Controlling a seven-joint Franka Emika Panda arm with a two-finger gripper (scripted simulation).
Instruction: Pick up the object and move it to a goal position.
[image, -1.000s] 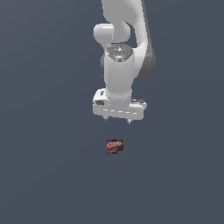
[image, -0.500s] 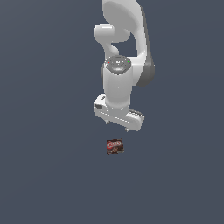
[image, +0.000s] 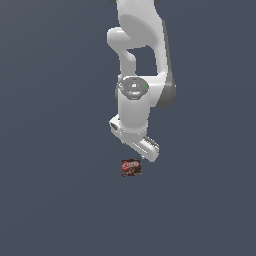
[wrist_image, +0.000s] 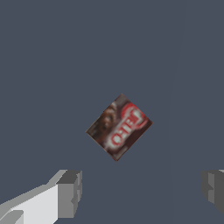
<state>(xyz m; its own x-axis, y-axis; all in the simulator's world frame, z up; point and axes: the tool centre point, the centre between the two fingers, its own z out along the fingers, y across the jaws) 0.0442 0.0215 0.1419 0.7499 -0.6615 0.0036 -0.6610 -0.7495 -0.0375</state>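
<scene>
A bare simulated scene: flat, featureless slate-grey ground (image: 50, 200) fills both views

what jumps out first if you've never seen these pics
The white arm coming down from the top of the exterior view, its hand just above a small brown box with a red label. In the wrist view the box lies alone on plain grey floor, fingers wide apart.

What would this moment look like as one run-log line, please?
phase: approach | gripper: open, above box | box: on floor, ungrasped
</scene>
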